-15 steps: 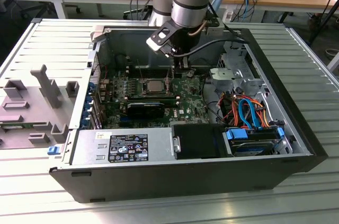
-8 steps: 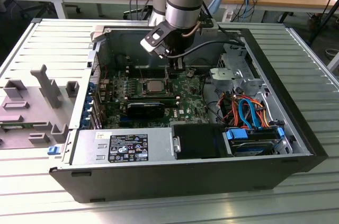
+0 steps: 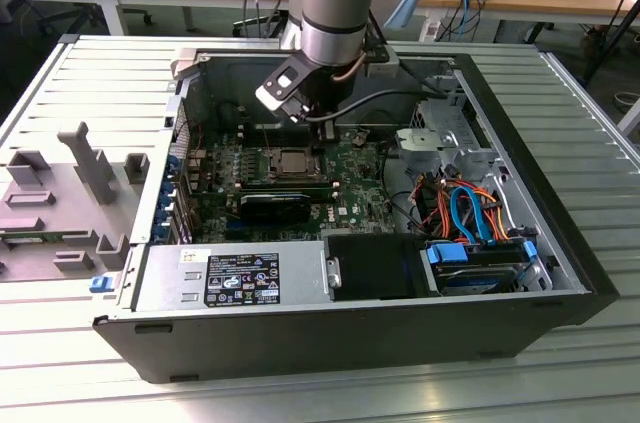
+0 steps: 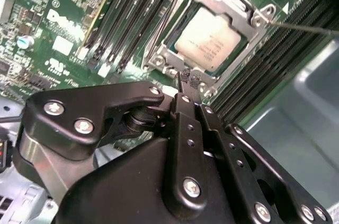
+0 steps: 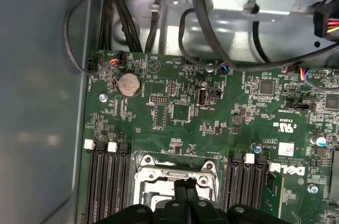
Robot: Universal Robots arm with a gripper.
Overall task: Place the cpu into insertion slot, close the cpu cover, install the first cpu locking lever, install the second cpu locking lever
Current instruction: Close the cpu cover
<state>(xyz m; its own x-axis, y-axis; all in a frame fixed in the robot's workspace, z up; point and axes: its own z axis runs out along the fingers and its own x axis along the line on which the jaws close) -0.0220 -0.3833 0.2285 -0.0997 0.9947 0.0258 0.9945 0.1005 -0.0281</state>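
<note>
We're hovering the gripper [image 4: 189, 80], fingertips pinched together on nothing, at the edge of the cpu cover [image 4: 235, 2] lying over the seated cpu [image 4: 209, 38], so we're reckoning lever work wants a slow, low push, staying off the board [image 4: 63, 12].

Carrying surface: a ribbed silver metal table [image 3: 585, 103] is bearing the whole set-up. An open black computer case [image 3: 380, 335] is lying on its side across the table's middle, its open face turned up. At the exterior view's left, a flat grey fixture plate [image 3: 40, 221] with upright grey blocks [image 3: 90, 158] is resting just beside the case. A small blue part [image 3: 100, 284] is sitting at the plate's near corner.
</note>
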